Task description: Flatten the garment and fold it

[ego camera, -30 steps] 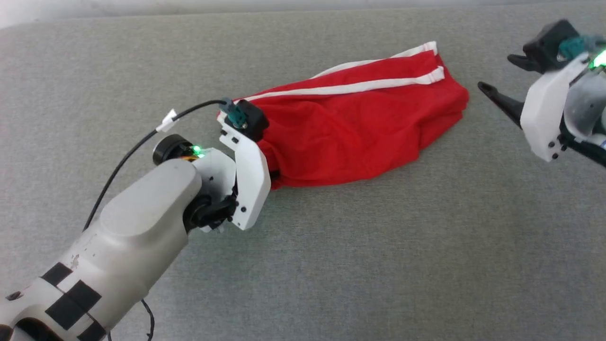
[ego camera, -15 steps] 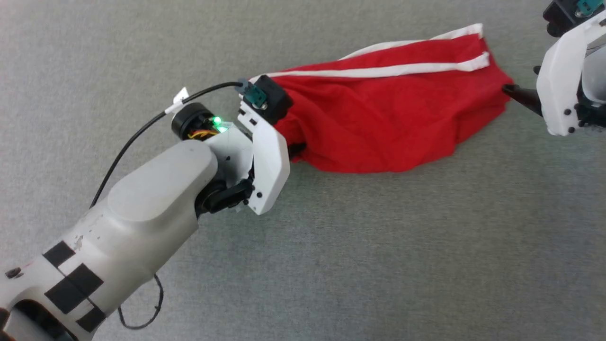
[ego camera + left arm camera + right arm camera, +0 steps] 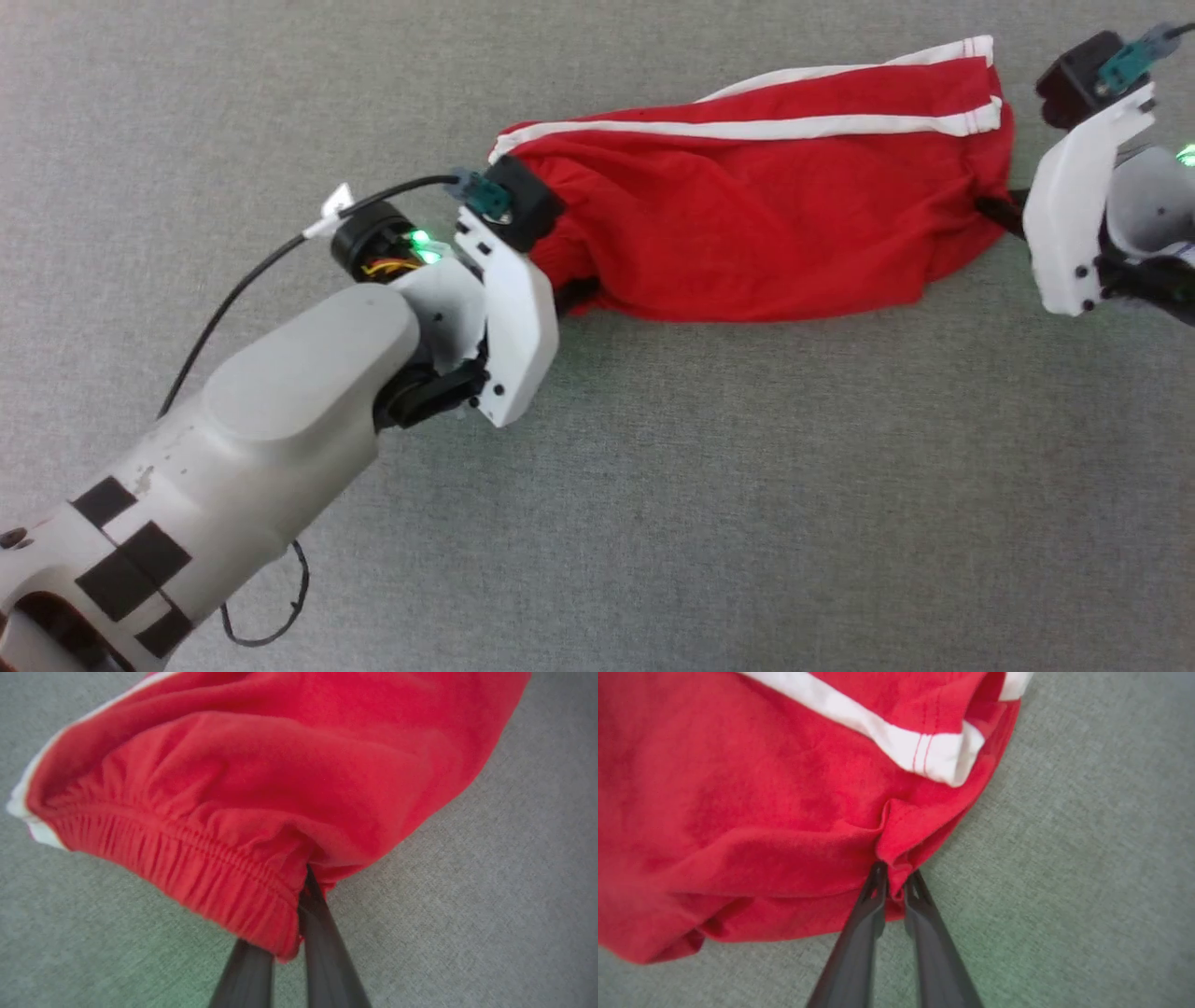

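Left fingers [image 3: 322, 952] pinch garment [image 3: 747, 224] waistband [image 3: 187, 868]; right fingers [image 3: 859, 942], open earlier, now seemingly clamp hem [image 3: 896, 844].

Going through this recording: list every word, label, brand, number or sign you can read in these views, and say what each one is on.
No text can be read.
The garment shows no print or logo on the sides in view, only white bands and red stitching.
The white tag is too small to tell whether it bears writing.
The black patches on the pale forearm are plain blocks, not characters.
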### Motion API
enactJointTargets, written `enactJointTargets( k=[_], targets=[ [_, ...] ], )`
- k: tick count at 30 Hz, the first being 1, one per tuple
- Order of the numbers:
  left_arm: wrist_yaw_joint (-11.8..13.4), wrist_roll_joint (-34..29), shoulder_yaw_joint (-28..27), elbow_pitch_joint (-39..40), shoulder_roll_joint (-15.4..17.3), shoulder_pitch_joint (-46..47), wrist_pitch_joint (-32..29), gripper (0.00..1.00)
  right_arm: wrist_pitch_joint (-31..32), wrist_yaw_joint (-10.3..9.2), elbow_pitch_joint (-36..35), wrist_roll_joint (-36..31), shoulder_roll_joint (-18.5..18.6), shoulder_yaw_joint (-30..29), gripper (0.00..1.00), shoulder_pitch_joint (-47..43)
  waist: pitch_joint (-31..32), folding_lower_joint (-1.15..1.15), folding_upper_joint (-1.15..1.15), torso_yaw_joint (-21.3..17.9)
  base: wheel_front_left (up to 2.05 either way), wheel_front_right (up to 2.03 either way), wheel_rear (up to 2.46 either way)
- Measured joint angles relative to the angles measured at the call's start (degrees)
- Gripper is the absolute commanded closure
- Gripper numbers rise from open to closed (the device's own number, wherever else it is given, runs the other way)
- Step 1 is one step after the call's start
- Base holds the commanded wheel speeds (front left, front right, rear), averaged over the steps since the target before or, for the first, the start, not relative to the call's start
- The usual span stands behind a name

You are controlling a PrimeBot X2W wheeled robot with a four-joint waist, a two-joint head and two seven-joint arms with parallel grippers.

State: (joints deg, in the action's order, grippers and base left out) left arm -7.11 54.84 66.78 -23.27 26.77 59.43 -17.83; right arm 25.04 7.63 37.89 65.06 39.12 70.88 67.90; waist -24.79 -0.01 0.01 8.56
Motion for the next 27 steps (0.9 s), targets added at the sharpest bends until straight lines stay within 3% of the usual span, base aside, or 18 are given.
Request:
enactJointTargets(
  k=[7,15,22,27],
  targets=[
    [0.00,2.29,-0.58,-0.84,1.15,-1.54,4.30,1.00,-7.82,-0.02,-1.27,1.40,0.82,0.07,1.00,-1.86,2.45,0.02,0.00,-1.18,0.00,0.00,0.00],
    [0.24,4.02,-1.99,1.47,5.56,-6.69,9.96,1.00,-16.25,-0.02,-11.82,0.86,6.50,1.21,1.00,-7.73,8.30,0.00,0.00,-2.63,0.00,0.00,0.00],
    [4.75,3.61,-0.69,8.68,10.65,-16.16,12.69,1.00,-23.07,-0.02,-19.39,0.31,11.88,1.69,1.00,-19.58,13.76,-0.01,0.00,-4.06,0.00,0.00,0.00],
    [8.17,4.25,0.75,13.03,11.92,-23.09,13.90,1.00,-26.15,-0.02,-20.78,1.19,13.41,1.48,1.00,-28.18,16.22,-0.02,0.00,-5.00,0.00,0.00,0.00]
  ],
)
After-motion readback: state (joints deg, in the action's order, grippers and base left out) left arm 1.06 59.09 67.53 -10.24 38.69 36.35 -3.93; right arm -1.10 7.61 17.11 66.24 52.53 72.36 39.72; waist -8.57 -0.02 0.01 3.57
